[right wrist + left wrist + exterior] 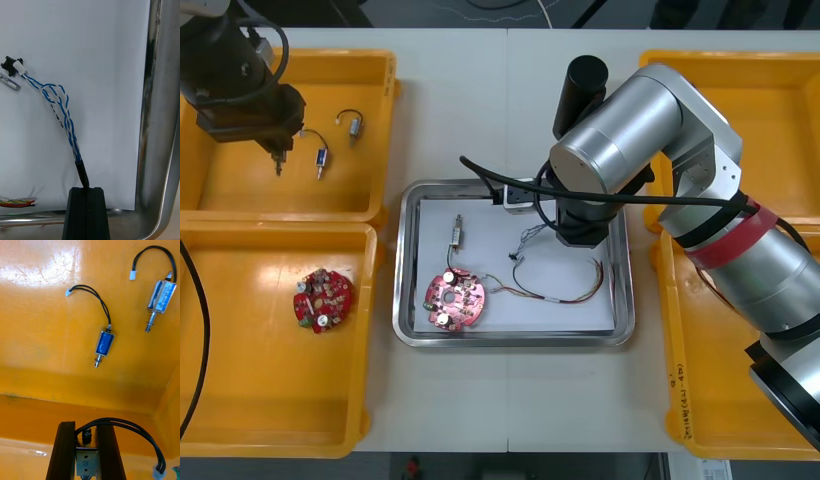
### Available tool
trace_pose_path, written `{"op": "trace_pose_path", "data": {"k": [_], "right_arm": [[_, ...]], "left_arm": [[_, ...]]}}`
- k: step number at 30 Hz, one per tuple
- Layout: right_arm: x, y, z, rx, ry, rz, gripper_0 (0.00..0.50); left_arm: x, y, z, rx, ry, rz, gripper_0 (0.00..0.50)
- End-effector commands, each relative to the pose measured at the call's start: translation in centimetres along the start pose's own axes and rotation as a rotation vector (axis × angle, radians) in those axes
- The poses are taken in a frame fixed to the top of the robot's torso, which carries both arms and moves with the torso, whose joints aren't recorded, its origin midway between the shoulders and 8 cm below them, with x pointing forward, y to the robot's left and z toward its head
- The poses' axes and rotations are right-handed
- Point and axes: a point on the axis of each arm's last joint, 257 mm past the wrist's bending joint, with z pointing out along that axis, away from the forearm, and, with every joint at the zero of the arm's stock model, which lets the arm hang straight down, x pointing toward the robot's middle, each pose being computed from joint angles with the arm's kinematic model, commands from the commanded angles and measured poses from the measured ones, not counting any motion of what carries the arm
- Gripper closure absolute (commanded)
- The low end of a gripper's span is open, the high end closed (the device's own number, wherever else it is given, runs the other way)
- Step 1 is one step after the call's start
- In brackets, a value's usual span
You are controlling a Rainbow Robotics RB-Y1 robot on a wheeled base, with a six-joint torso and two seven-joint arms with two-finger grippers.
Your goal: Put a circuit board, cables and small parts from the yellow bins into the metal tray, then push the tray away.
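The metal tray (408, 335) has a white inside and holds a round red circuit board (455, 299), a small metal part (456, 232) and a red and yellow cable (555, 295). My right gripper (86, 189) is low over the tray's white floor. It is shut on the black end of the twisted blue and white cable (62, 112), which lies stretched out on the floor. My left gripper (87, 425) hangs over the far left yellow bin (220, 190). It is shut on a small metal part (86, 461) whose black wire loops out sideways.
Two more small metal parts (104, 345) (161, 300) with black wires lie in the far left bin. A second red circuit board (323, 300) lies in the near left bin (240, 400). My right arm crosses the yellow bins (770, 120) at the right.
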Motion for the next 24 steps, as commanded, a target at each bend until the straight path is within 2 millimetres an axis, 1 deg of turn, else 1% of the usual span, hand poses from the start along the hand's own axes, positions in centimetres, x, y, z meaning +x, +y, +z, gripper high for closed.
{"op": "trace_pose_path", "data": {"k": [1, 5, 6, 7, 8, 9, 10, 11, 12, 14, 17, 18, 20, 24], "right_arm": [[-0.4, -0.1, 0.6, 0.005, -0.011, 0.024, 0.5], [-0.9, 0.4, 1.0, -0.014, -0.036, 0.031, 0.498], [-0.9, 0.6, 1.2, -0.018, -0.038, 0.033, 0.473], [-0.9, 0.7, 1.3, -0.019, -0.042, 0.036, 0.414], [-0.9, 0.8, 1.3, -0.02, -0.043, 0.038, 0.334], [-0.9, 0.8, 1.4, -0.021, -0.044, 0.039, 0.184], [-0.9, 0.9, 1.4, -0.022, -0.043, 0.04, 0.097], [-0.9, 0.9, 1.4, -0.022, -0.043, 0.041, 0.063], [-0.9, 0.9, 1.4, -0.023, -0.042, 0.043, 0.0], [-1.0, 0.8, 1.2, -0.02, -0.044, 0.045, 0.0], [-1.2, 0.9, 0.8, -0.016, -0.048, 0.038, 0.0], [-1.3, 1.0, 0.6, -0.015, -0.048, 0.034, 0.0], [-1.4, 1.0, -0.4, -0.009, -0.044, 0.028, 0.0], [-1.0, 0.9, -2.4, 0.012, -0.023, 0.024, 0.0]], "left_arm": [[-0.7, 0.1, -3.0, -0.007, -0.052, -0.06, 0.5], [-1.0, -0.9, -3.9, 0.003, -0.087, -0.054, 0.5], [-1.1, -1.4, -4.1, 0.009, -0.101, -0.051, 0.5], [-1.0, -1.8, -4.3, 0.016, -0.115, -0.045, 0.5], [-1.0, -1.9, -4.4, 0.019, -0.123, -0.045, 0.5], [-1.0, -2.3, -4.7, 0.026, -0.144, -0.038, 0.5], [-0.8, -2.8, -4.8, 0.035, -0.16, -0.028, 0.5], [-0.7, -3.0, -4.9, 0.038, -0.166, -0.023, 0.5], [-0.5, -3.5, -5.0, 0.05, -0.179, -0.016, 0.5], [0.0, -4.9, -5.4, 0.071, -0.205, 0.007, 0.5], [0.3, -6.3, -5.8, 0.089, -0.23, 0.017, 0.499], [0.5, -7.1, -6.1, 0.103, -0.238, 0.014, 0.5], [0.9, -8.4, -6.2, 0.117, -0.243, 0.016, 0.5], [1.5, -10.1, -6.4, 0.131, -0.251, 0.028, 0.5]]}}
